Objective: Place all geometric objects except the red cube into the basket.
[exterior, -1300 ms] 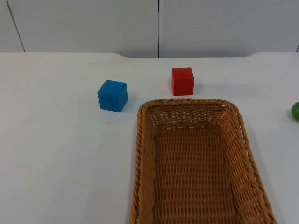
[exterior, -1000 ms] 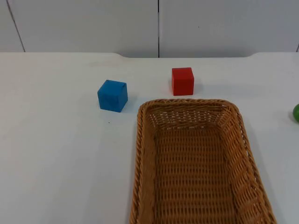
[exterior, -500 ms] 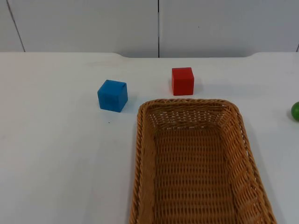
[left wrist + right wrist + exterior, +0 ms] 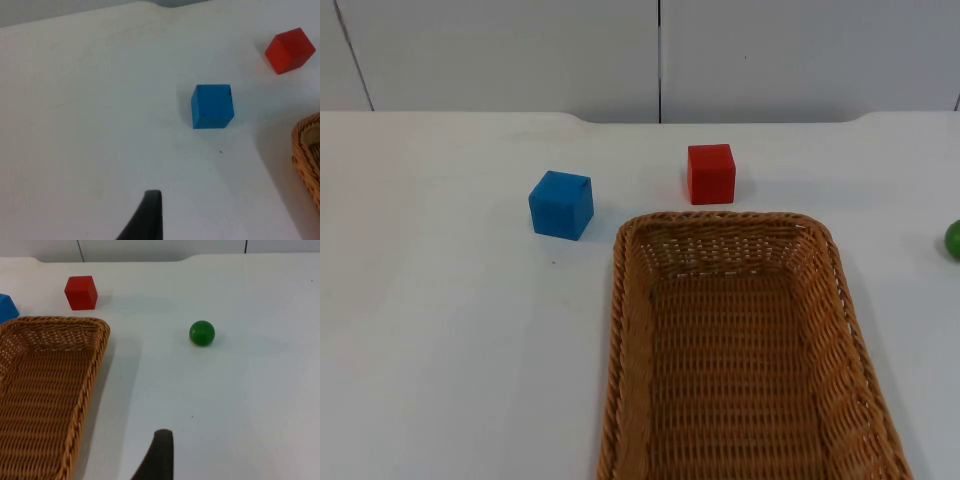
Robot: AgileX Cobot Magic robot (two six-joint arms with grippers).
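Observation:
A blue cube (image 4: 561, 204) stands on the white table left of the wicker basket's (image 4: 626, 300) far corner; it also appears as the blue cube (image 4: 212, 105) in the left wrist view. The red cube (image 4: 711, 173) sits just beyond the basket's far rim. A green ball (image 4: 954, 240) lies at the table's right side, cut by the picture's edge, and the green ball (image 4: 202, 333) rests well right of the basket (image 4: 95, 355). My left gripper (image 4: 147, 220) hovers short of the blue cube. My right gripper (image 4: 159, 457) hangs back from the ball. Nothing lies in the basket.
The grey partition wall (image 4: 660, 55) closes the table's far side. Bare white table (image 4: 440, 330) stretches left of the basket and between the basket and the ball.

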